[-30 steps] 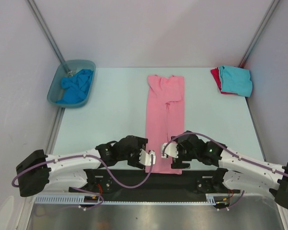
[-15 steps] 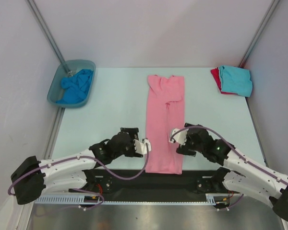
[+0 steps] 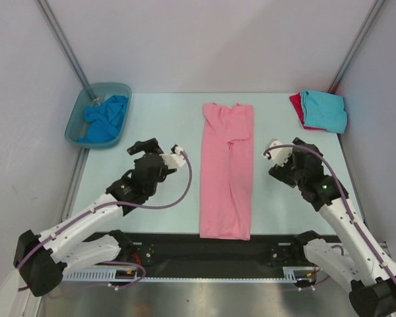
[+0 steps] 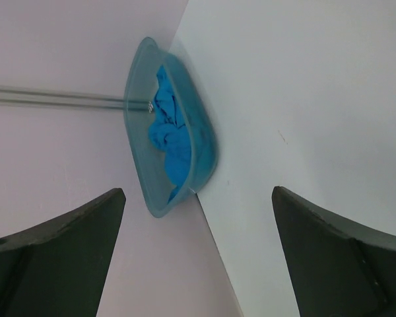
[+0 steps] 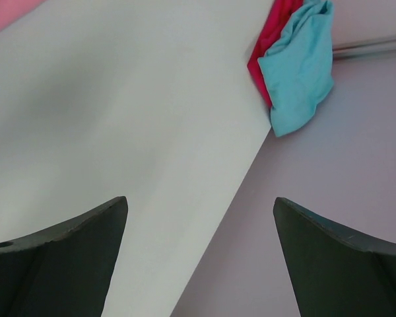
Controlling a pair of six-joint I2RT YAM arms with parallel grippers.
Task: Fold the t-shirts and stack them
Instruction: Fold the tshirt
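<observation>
Pink t-shirt (image 3: pixel 227 170): narrow folded strip, long axis near-to-far, collar farthest.

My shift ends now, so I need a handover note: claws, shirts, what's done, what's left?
Left claw: open, empty, left of the long light pink cloth t-shirt.
Right claw: open, empty, right of it.
Pink shirt: flat mid-table, sides folded in to a narrow strip.
Turquoise cloth t-shirt: folded, lying on the red cloth t-shirt, far right corner.
Bright blue cloth t-shirt: crumpled in the translucent grey-blue plastic tub, far left.
Done: two stacked, pink folded lengthwise.
Left: fold pink crosswise, stack it, then the blue one.
</observation>
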